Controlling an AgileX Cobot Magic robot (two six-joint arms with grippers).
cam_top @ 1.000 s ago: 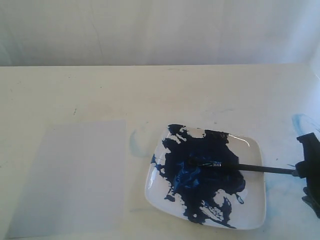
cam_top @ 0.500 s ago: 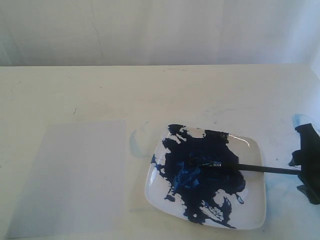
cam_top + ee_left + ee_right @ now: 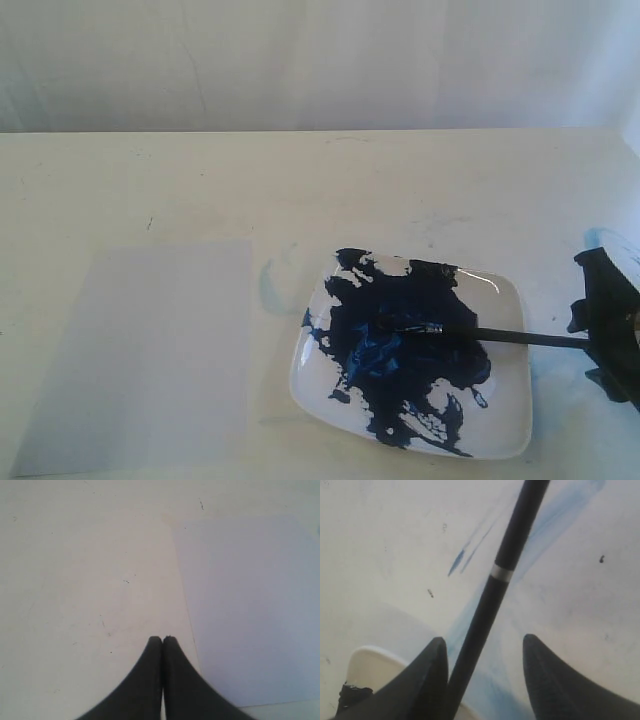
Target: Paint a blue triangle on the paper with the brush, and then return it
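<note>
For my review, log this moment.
paper blank | brush on plate | right gripper jaws open around handle | left gripper jaws shut

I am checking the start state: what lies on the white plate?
Dark blue paint covers most of the plate, and the brush lies across it, bristles in the paint. The plate's surface under the paint is hidden.

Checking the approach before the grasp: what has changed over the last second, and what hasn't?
The right gripper edged leftward in the exterior view, toward the plate, its open jaws straddling the brush without gripping it. Brush, plate and blank paper stayed put.
</note>
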